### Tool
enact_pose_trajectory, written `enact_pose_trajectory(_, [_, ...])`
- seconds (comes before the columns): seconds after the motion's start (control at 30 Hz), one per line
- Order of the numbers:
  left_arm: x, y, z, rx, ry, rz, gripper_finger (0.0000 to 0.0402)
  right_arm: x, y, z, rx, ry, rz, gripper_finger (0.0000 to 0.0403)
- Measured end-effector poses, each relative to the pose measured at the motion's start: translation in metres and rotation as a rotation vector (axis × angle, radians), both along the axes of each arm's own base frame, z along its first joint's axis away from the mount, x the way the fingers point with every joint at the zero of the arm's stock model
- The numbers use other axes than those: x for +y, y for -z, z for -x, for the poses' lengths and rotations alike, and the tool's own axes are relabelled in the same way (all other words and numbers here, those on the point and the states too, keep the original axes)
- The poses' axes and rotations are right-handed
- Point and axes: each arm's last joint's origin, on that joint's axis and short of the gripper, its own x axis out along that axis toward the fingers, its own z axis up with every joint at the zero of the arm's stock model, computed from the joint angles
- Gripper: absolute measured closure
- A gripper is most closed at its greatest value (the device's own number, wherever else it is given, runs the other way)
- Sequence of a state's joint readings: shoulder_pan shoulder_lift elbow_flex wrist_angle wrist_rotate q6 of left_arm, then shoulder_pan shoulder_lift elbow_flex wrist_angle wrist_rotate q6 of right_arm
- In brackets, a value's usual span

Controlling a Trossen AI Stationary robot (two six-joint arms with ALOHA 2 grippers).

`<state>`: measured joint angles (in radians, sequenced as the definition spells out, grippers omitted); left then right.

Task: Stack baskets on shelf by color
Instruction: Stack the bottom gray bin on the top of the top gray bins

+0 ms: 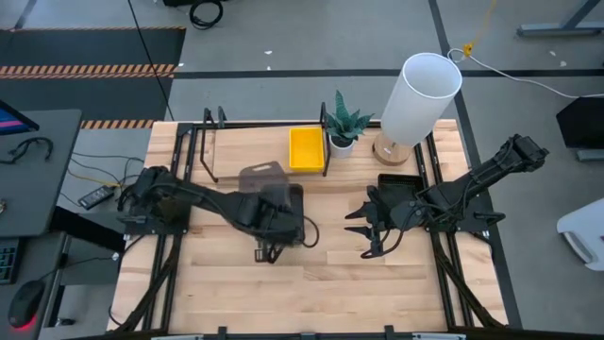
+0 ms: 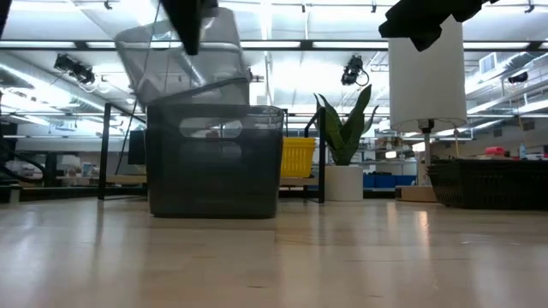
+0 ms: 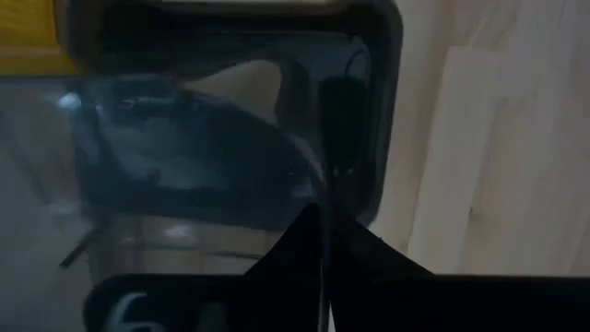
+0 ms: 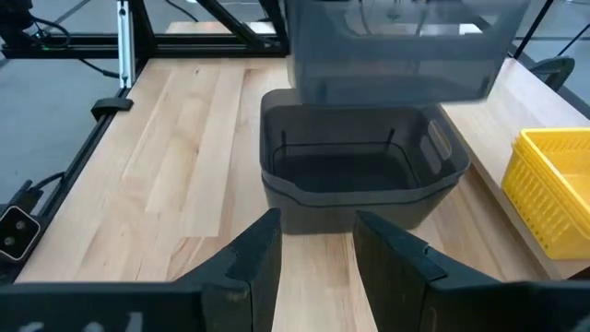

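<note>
My left gripper (image 2: 193,38) is shut on a translucent grey basket (image 2: 180,56), held tilted in the air above a second grey basket (image 2: 214,158). That second basket stands on its base on the table (image 4: 359,166). A yellow basket (image 1: 307,149) sits on the shelf (image 1: 255,142), between its black rails. A black basket (image 1: 398,184) rests on the table by the right arm. My right gripper (image 4: 318,249) is open and touches nothing. It hovers on the right side of the grey baskets, pointing at them. My left gripper pinches the lifted grey basket's thin side wall at the rim (image 3: 324,189) between its two fingers, coming from above and pointing down. The basket is lifted clear and hangs tilted below the fingers (image 2: 190,26), over the grey basket on the table.
A tall white lamp (image 1: 420,94) and a potted plant (image 1: 344,127) stand at the far side, next to the shelf's right end. Black frame rails (image 1: 444,274) run along both table sides. Bare wooden tabletop (image 1: 311,293) lies toward the near edge.
</note>
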<state>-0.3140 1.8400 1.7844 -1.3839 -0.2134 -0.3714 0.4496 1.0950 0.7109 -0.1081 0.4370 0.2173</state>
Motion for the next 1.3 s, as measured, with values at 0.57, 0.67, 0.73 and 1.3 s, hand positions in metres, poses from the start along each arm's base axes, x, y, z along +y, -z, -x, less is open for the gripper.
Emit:
enact_pose_trajectory(0.57, [-0.013,0.021,-0.024,-0.061,0.031,0.059,0.0396,0.0,0.0,0.0,0.0,-0.001,0.002,0.0261])
enact_pose_trajectory(0.67, [-0.016,0.034,-0.029,-0.015,0.037,0.065,0.0395,0.0,0.0,0.0,0.0,0.0,0.001,0.0261])
enact_pose_trajectory(0.73, [-0.016,0.038,-0.03,0.004,0.036,0.059,0.039,0.0,0.0,0.0,0.002,0.0,0.001,0.0261])
enact_pose_trajectory(1.3, [-0.016,0.037,-0.027,0.028,0.014,0.09,0.0226,0.0,0.0,0.0,0.005,-0.001,0.002,0.0261])
